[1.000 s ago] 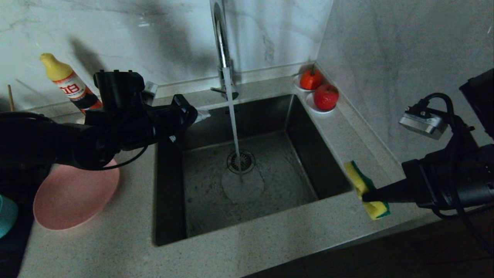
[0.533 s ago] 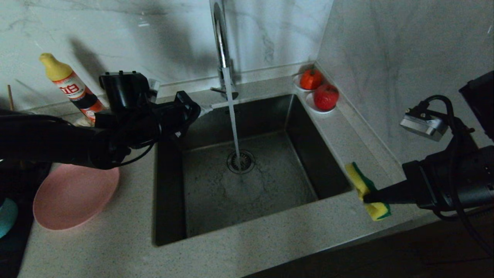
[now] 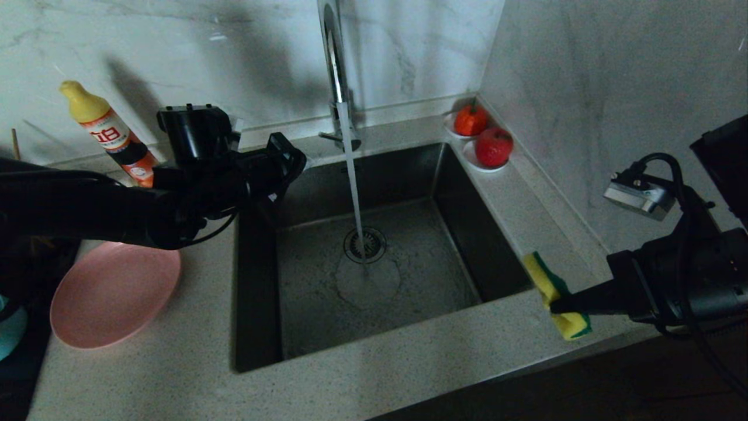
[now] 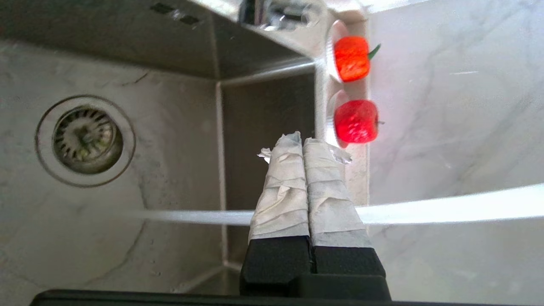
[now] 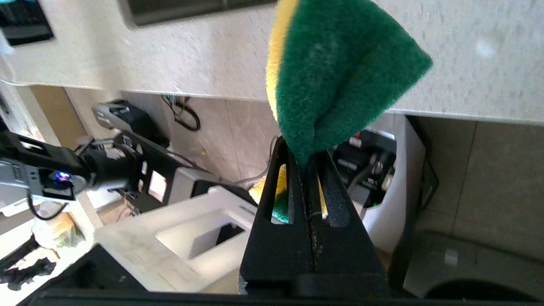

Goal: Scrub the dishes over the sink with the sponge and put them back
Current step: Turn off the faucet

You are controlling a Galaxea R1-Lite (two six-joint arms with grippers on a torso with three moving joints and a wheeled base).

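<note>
So w/ right claw (image 3: 554,302) clamped on sponge (image 3: 555,295) over desk (image 3: 409,362) edge, left claw (image 4: 303,144), empty & pressed together over sink (image 3: 374,275), prob needed to spread before reaching back for pink plate (image 3: 114,295).

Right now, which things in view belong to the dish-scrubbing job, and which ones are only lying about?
For the job: sponge in the right gripper; pink plate; teal bowl; sink; left gripper, shut, holding nothing.

Lying about: detergent bottle; two red fruits on saucers; faucet, with water running.
</note>
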